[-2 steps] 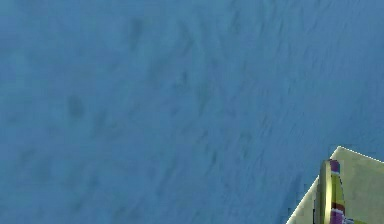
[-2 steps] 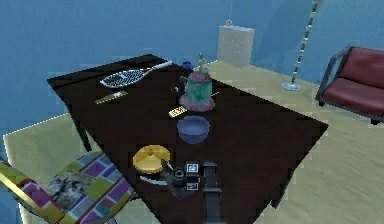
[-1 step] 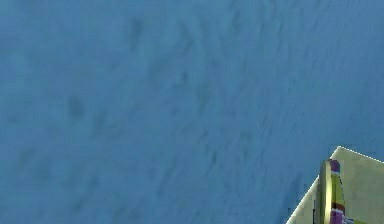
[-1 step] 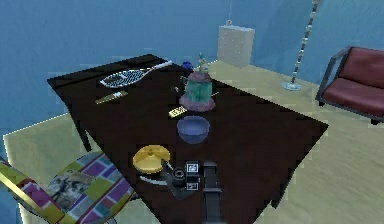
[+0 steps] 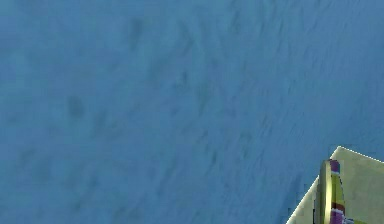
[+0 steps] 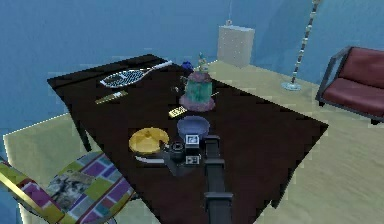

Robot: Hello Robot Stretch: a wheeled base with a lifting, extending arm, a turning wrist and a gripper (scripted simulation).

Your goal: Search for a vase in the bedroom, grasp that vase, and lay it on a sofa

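On the dark table stands a teal vessel with a pink base, shaped like a vase, a little beyond the middle. The arm rises from the arm side view's bottom edge over the table. The gripper lies at its far end, nearer to me than the teal vessel. A blue bowl and a yellow round thing lie right by the gripper on the tabletop, so I cannot tell whether it holds anything. A red upholstered seat stands at the far right.
A racket and small flat items lie on the table's far end. A patchwork chair stands at the table's near left corner, and its edge is against a blue wall. A floor lamp and white box stand by the far wall.
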